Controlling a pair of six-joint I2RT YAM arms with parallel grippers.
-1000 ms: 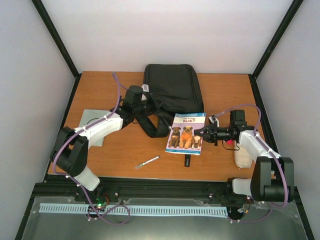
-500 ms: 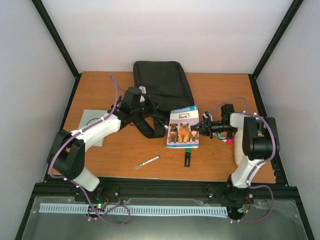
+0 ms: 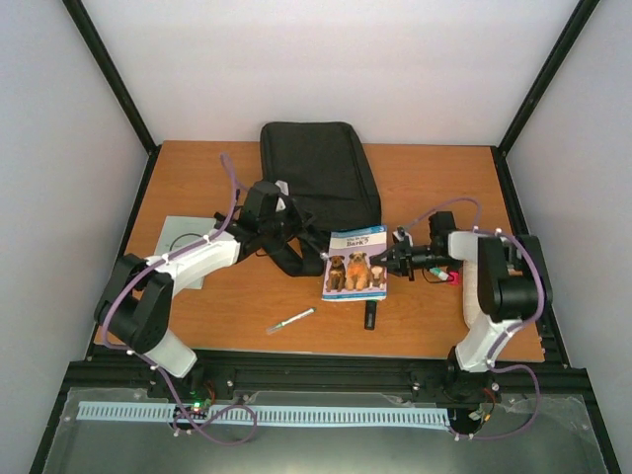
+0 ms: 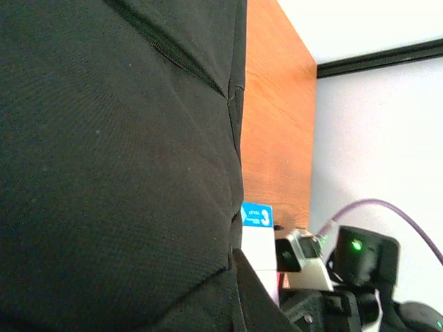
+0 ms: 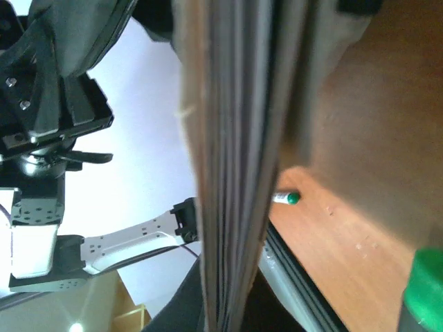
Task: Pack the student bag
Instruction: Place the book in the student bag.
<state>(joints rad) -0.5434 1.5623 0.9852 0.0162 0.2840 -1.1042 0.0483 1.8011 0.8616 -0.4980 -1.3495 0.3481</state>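
The right hand (image 3: 388,263) squeezed the dog book (image 3: 355,264).
The book lay just beside the student bag (image 3: 318,163); I couldn't tell the left hand's (image 3: 281,219) grip.

Student bag (image 4: 118,173): black woven cloth, matt, finely textured. Worktop (image 3: 434,183): orange-brown wood grain, smooth, slight sheen. Book (image 3: 355,265): paper, glossy printed cover, matt page edges. Arm shells (image 3: 197,255): smooth white plastic, semi-gloss.

student bag (image 3: 321,168) at rear centre of table (image 3: 434,188), book (image 3: 355,267) before it, pen (image 3: 291,320) and marker (image 3: 370,316) nearer still
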